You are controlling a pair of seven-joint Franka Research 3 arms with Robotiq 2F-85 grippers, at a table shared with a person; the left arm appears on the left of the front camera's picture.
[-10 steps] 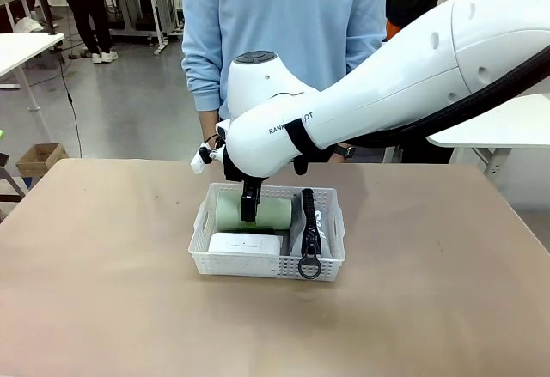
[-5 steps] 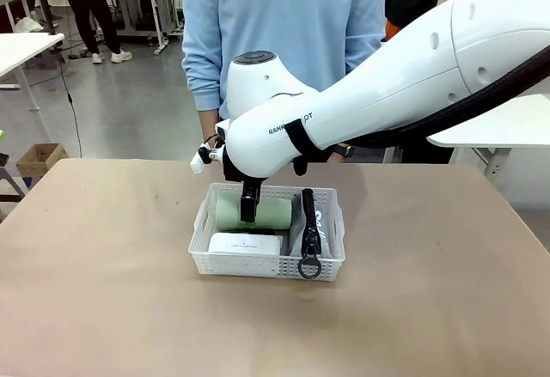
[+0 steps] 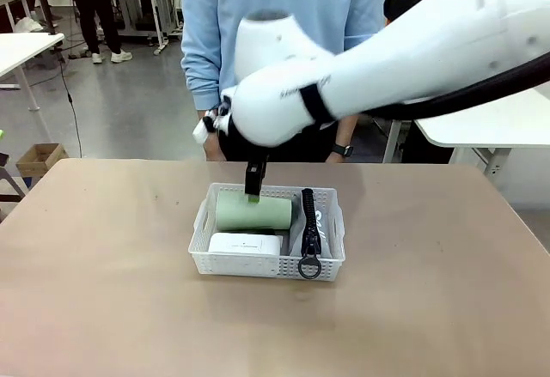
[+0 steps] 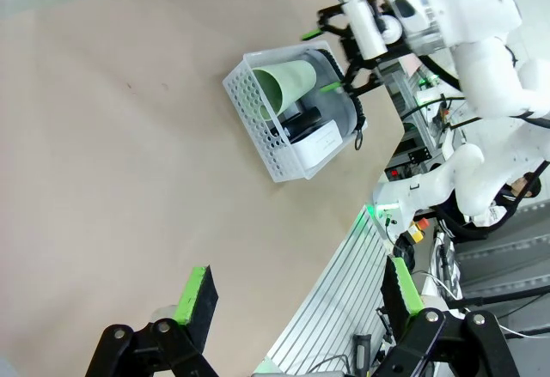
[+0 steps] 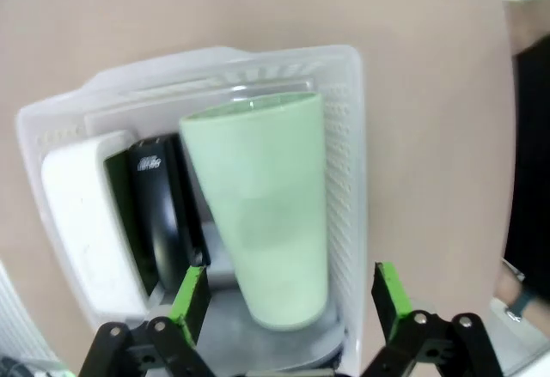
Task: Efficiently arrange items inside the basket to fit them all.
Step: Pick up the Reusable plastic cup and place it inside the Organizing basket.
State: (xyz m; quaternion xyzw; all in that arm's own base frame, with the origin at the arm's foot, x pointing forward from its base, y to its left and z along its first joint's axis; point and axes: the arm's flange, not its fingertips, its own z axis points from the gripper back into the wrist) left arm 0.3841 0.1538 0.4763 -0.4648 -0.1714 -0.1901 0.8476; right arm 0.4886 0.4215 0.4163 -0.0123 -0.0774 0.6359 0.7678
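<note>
The white basket (image 3: pixel 203 261) stands mid-table. Inside it, a pale green cup (image 3: pixel 253 210) lies on its side at the back, a small white box (image 3: pixel 245 244) sits at the front left, and a grey pouch (image 3: pixel 298 238) with a black zipper and ring pull fills the right end. My right gripper (image 3: pixel 253 179) hangs open just above the cup, touching nothing. In the right wrist view the cup (image 5: pixel 262 205) lies between and beyond the open right gripper (image 5: pixel 289 295), with a black stapler (image 5: pixel 155 214) and the box (image 5: pixel 82 222) beside it. My left gripper (image 4: pixel 298 295) is open, far from the basket (image 4: pixel 279 149).
A person in a light blue sweater (image 3: pixel 284 33) stands at the table's far edge behind the basket. Bare brown tabletop (image 3: pixel 103 291) surrounds the basket on all sides. The right arm's white body spans the upper right of the front view.
My right arm has lifted, raising its open gripper from down beside the cup to just above the basket. The items in the basket have not moved.
</note>
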